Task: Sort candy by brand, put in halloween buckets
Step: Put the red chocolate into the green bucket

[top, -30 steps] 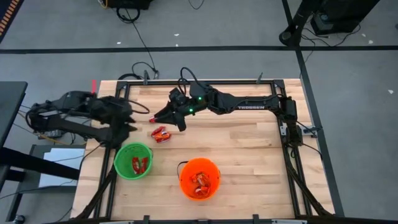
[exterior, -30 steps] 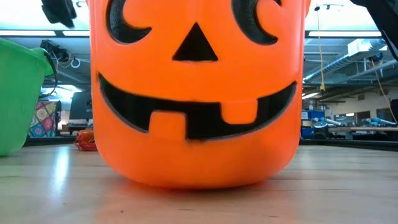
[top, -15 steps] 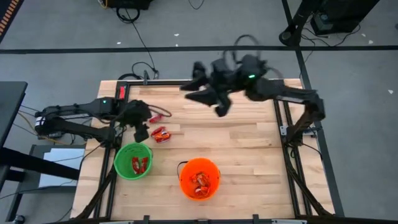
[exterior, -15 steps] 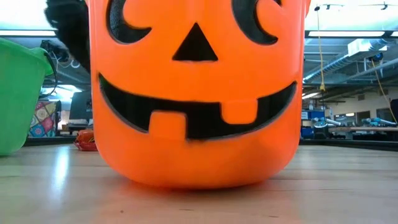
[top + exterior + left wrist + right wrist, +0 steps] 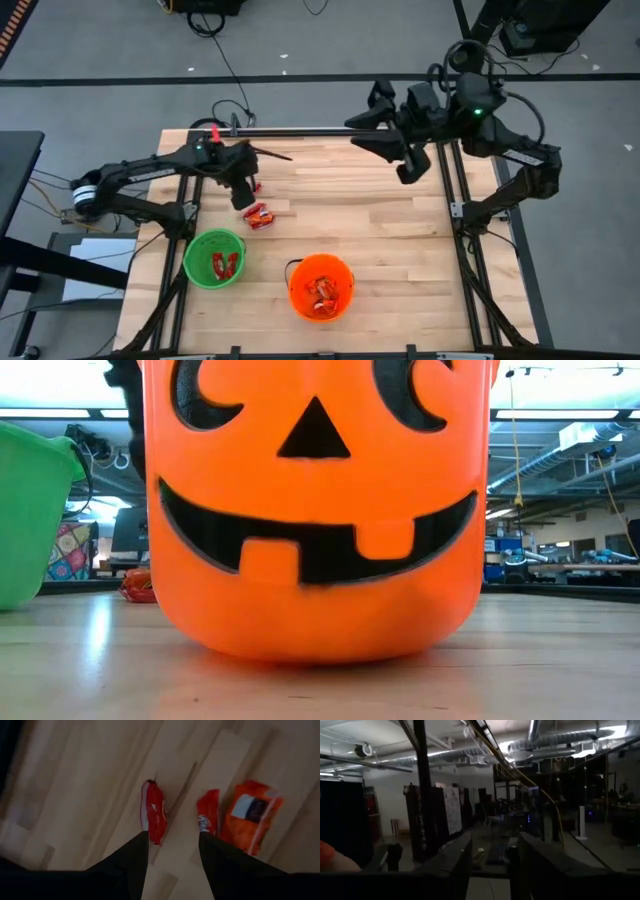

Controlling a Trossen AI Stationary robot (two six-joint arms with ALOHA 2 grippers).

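2 buckets stand on the wooden table: the green bucket and the orange bucket, both holding candy. The left gripper hovers open and empty over loose red candy. The right gripper, open and empty, is raised toward the room

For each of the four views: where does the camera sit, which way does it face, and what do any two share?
High: overhead, straight down; both arms, green bucket, orange bucket.
Low: table height, level; orange bucket fills it.
Left wrist: down past the open left claw at loose candy.
Right wrist: out past the open right claw into the room.
Shared: high and left wrist show the loose candy.
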